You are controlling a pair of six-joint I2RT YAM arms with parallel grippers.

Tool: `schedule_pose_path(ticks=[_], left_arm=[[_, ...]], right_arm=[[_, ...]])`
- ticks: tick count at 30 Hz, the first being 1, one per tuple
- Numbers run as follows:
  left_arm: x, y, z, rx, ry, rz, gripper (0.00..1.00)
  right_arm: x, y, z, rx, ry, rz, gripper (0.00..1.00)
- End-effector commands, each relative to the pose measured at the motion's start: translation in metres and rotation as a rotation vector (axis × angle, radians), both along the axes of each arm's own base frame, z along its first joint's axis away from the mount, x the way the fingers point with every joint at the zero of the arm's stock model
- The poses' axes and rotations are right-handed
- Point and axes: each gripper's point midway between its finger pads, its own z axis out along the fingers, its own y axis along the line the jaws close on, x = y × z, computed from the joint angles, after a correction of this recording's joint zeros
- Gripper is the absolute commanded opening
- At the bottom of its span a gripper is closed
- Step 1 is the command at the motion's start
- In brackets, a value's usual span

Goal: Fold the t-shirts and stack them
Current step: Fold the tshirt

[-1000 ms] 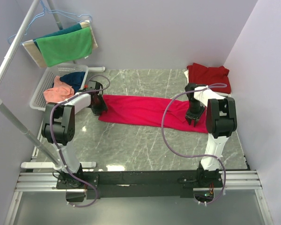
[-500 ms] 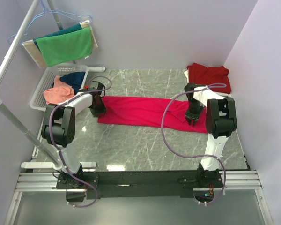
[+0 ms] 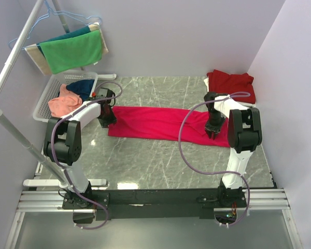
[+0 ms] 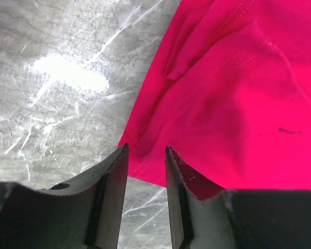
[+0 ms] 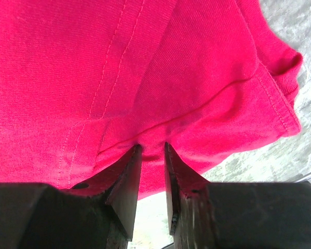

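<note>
Table (image 3: 160, 161): marble top, the pink shirt (image 3: 155, 122) lies across the middle as a long flat band. All places below are relative to the pink shirt.
Rack (image 3: 20, 46): behind and beyond its left end, green towel (image 3: 72, 51) hanging. Not task items.
Basket (image 3: 45, 104): just beyond its left end, holds a salmon shirt (image 3: 62, 102) and a navy shirt (image 3: 83, 85), both crumpled.
Maroon shirt (image 3: 230, 83): behind its right end, apart from it, in a loose pile.
Left gripper (image 4: 145, 150): at the shirt's left end, jaws narrow, hem edge sits between them. Can't tell if it is actually clamped.
Right gripper (image 5: 151, 146): at the shirt's right end, jaws narrow, still slightly open over the fabric, not yet pinching it.
Progress, my read: early. The pink shirt looks folded lengthwise only and still needs cross folds. The maroon one may be the stack start but looks untidy. Salmon and navy are untouched, and there is no neat stack yet.
</note>
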Motion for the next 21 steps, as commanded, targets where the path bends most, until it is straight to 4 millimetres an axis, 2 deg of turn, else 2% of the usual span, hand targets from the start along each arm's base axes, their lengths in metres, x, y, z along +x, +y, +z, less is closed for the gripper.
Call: schedule_pose_path(ticks=[1,9,12,15,19,21], left_arm=[[0.009,-0.004,0.000,-0.013,-0.027,-0.009,0.40],[0.012,-0.007,-0.022,-0.018,0.007,-0.017,0.36],[0.010,-0.006,-0.024,-0.017,0.013,-0.015,0.32],[0.007,-0.004,-0.021,-0.008,0.017,-0.010,0.22],[0.004,0.000,-0.011,0.005,0.005,0.005,0.02],[0.003,0.002,-0.003,0.008,-0.009,0.011,0.01]], right_arm=[[0.005,-0.003,-0.001,-0.023,-0.018,0.011,0.31],[0.007,-0.003,0.002,-0.025,-0.017,0.016,0.30],[0.009,-0.003,0.004,-0.030,-0.025,0.017,0.30],[0.009,-0.002,0.004,-0.026,-0.022,0.014,0.30],[0.010,-0.002,0.004,-0.026,-0.027,0.013,0.29],[0.009,-0.003,0.003,-0.026,-0.024,0.011,0.29]])
